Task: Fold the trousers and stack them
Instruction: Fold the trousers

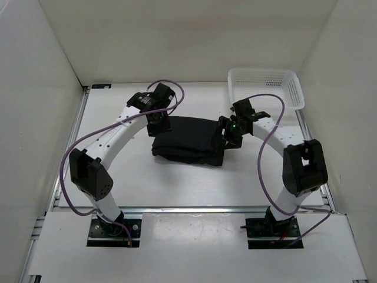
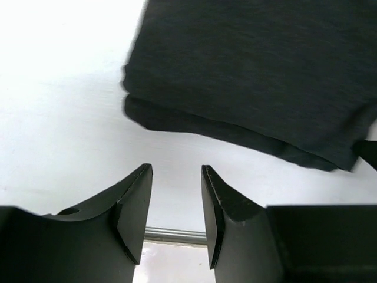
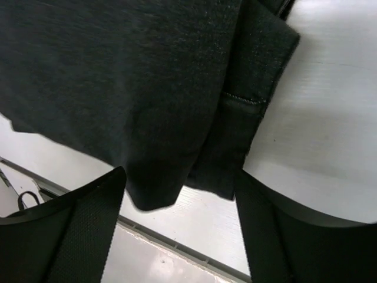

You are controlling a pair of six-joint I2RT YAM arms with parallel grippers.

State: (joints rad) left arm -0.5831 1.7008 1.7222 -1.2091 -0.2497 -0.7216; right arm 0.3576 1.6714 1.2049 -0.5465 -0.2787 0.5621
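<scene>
Trousers (image 1: pixel 189 140) lie as a flat black bundle in the middle of the counter (image 1: pixel 194 183), a little nearer its far edge, with the white mesh basket (image 1: pixel 294 88) well apart in the far right corner. My left pincer (image 2: pixel 177 171) hangs just off the bundle's left end, its fingers (image 2: pixel 132 200) spread with only bare counter between them. My right pincer (image 3: pixel 177 177) sits at the right end, spread wide, the stitched hem and layered edges showing between its fingers but not pinched.

I judge the cloth light, soft and limp. It should sag and slide layer over layer, so a single-ply grab would peel the fold open. I would take hold at the end edges, closing over every layer at once, and lift both ends level.
</scene>
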